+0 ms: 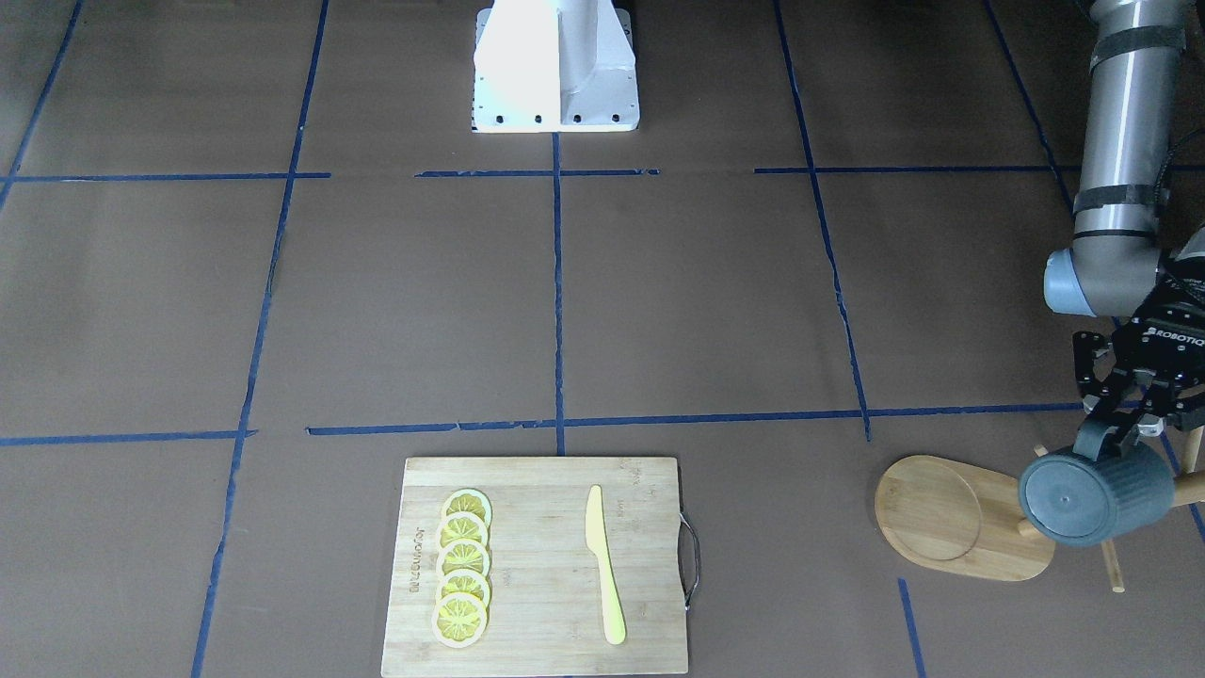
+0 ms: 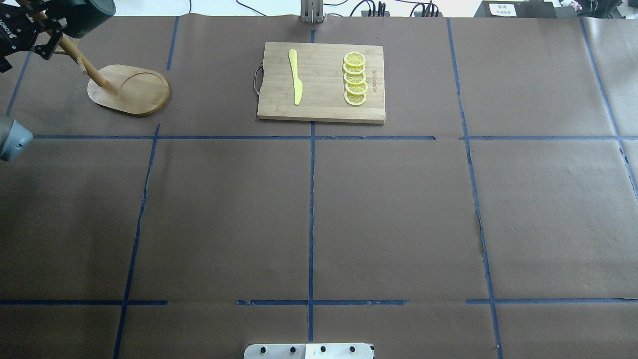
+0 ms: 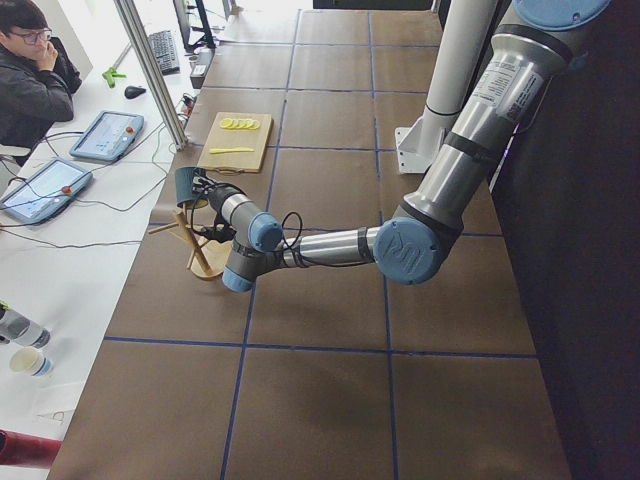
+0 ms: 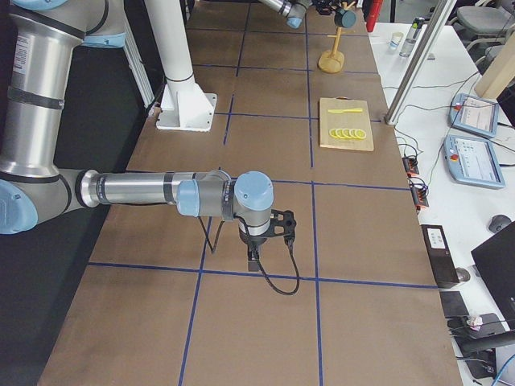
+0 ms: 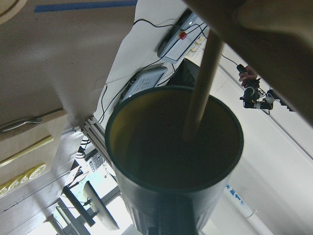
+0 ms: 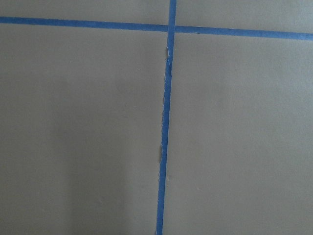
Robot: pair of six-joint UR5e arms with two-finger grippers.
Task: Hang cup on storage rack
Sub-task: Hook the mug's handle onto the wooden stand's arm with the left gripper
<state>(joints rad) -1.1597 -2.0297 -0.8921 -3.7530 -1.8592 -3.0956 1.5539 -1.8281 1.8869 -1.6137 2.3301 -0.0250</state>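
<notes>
left end effector (image 1: 1120, 426) pinching cup (image 1: 1097, 494) by handle, cup on its side aloft at storage rack (image 1: 951, 513) pegs | peg (image 5: 201, 88) crosses cup mouth | right end effector (image 4: 269, 229): spread | risk: handle misses peg, cup drops on release; sideways shove tips rack

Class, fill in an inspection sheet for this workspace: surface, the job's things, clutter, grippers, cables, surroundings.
Surface: brown table gridded with blue tape.
Job's things: cup held on its side at the storage rack; not seen hung.
Clutter: cutting board bearing lemon slices and a yellow knife.
Grippers: left gripper shut on the cup's handle; right gripper low over the table, open.
Cables: right wrist cable loops in the air beside the gripper.
Surroundings: a seated person and tablets at the side bench.
</notes>
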